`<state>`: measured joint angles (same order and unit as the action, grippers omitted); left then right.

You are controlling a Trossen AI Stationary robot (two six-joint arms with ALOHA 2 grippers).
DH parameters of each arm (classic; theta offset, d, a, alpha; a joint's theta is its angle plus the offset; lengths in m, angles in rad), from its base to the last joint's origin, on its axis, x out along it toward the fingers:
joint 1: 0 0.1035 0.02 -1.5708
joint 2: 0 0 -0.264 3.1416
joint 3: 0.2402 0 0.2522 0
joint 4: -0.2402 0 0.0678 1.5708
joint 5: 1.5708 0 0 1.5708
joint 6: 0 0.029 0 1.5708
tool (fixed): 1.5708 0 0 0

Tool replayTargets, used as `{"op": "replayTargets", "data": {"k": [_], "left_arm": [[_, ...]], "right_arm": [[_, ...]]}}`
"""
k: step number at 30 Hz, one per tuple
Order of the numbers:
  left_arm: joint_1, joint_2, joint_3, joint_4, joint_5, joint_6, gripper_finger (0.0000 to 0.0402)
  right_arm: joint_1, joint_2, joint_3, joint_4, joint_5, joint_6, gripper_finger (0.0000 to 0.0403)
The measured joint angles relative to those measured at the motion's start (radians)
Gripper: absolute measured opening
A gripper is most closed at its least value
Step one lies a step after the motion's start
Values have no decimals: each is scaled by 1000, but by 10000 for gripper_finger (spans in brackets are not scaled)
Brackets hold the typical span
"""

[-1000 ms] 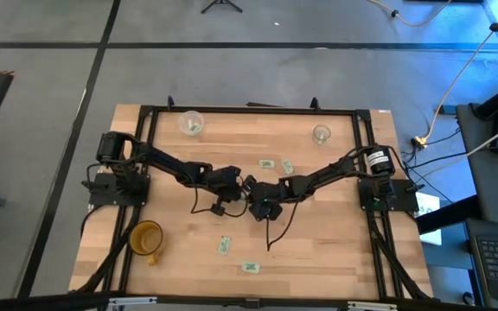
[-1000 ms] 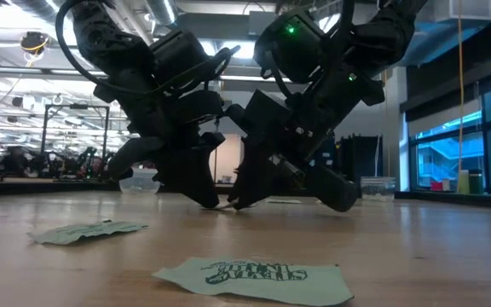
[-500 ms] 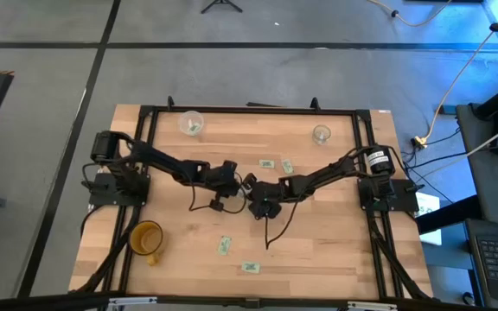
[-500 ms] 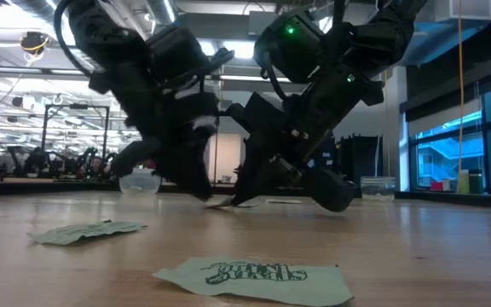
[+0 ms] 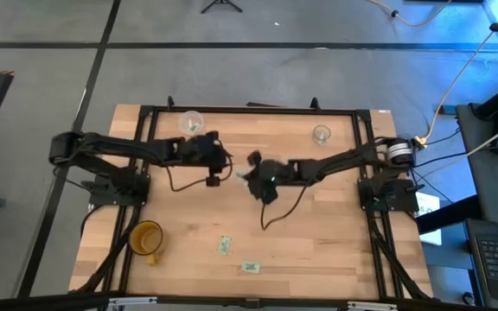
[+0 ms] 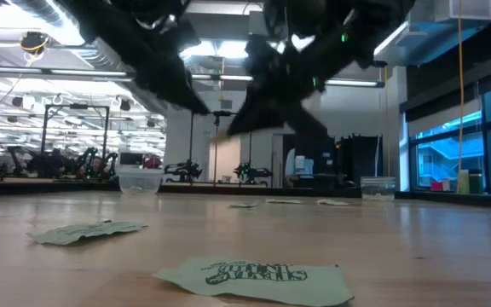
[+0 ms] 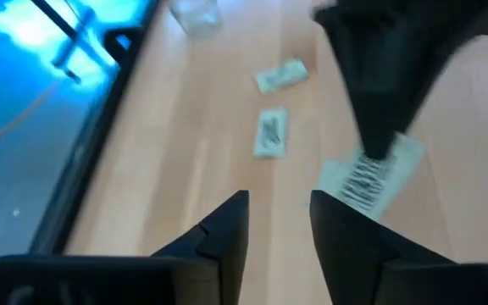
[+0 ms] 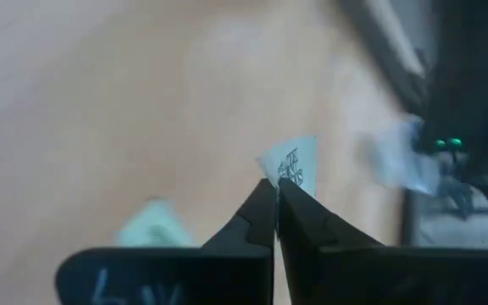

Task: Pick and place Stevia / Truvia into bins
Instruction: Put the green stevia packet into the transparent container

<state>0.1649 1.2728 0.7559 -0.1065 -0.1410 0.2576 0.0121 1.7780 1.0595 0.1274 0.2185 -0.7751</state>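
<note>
Between your right gripper (image 8: 276,188) fingers, pinched shut with no gap showing, sits one sachet (image 8: 292,165), held by its lower edge so most of the paper stands free beyond the tips. In the high view that gripper (image 5: 255,164) hangs above mid-table, well clear of the wood. Expect the packet to be feather-light, thin and floppy; a corner grip lets it flap and twist, so take such paper close to an edge with a firm squeeze, and move smoothly so it does not slip out.

Your left gripper (image 7: 278,222) hovers with its fingers narrowly parted and nothing between them; overhead it (image 5: 212,155) lies just short of the wide cloudy cup (image 5: 190,123). Past its fingertips the right arm's sachet (image 7: 371,175) dangles, and farther on two more sachets (image 7: 270,133) lie flat on the table (image 5: 335,233).

Beyond your right fingers, the narrow clear cup (image 5: 321,133) stands near the far edge, well apart. It looks the farther bin for this load. In front of both arms, two further sachets (image 5: 225,245) rest near the front edge, beside a yellow mug (image 5: 146,238).
</note>
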Motion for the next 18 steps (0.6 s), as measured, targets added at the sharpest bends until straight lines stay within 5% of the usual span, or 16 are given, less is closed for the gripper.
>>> {"op": "replayTargets", "data": {"k": [9,18], "left_arm": [[14,-133,1,54,-31,122,140],[0,-139,2,279,69,122,141]], "right_arm": [[-63,-272,1,-91,-5,193,7],[-61,-363,1,-22,-170,227,7]]}}
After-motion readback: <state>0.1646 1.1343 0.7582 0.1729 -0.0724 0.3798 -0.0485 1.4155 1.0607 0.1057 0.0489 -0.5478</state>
